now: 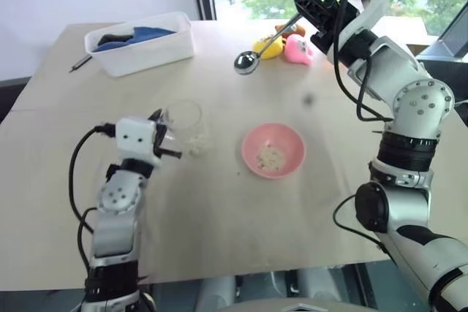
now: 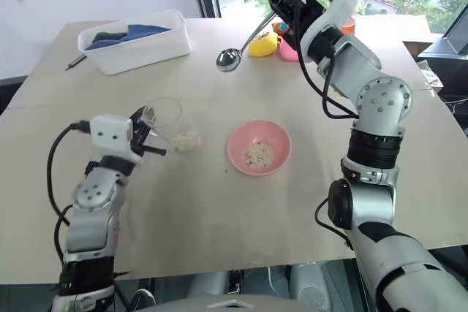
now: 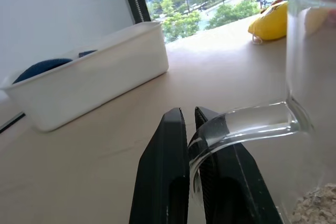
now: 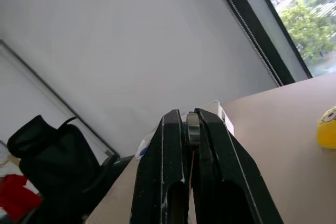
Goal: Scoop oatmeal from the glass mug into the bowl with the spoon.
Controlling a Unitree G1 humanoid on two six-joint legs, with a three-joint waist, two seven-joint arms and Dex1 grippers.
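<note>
Midway across a pale wooden table (image 1: 219, 210), the left gripper (image 1: 167, 140) has its two black fingers pinched on the handle of the glass mug (image 1: 183, 118), which holds a small heap of oatmeal (image 1: 196, 142) at its base. Just beside the mug, toward the robot's right, sits the bowl (image 1: 273, 150), pink and shallow, with a thin scatter of oat flakes in its middle. Above the far half of the table, the right gripper (image 1: 307, 6) is clamped tight on the handle of the spoon (image 1: 247, 61), whose shiny oval end hangs in the air, well apart from both mug and bowl. At the far left edge stands a white plastic tub (image 1: 142, 45) with blue and dark items inside, a dark stick (image 1: 79, 63) lying beside it. Yellow and pink toys (image 1: 287, 47) rest at the far side, near the window.
</note>
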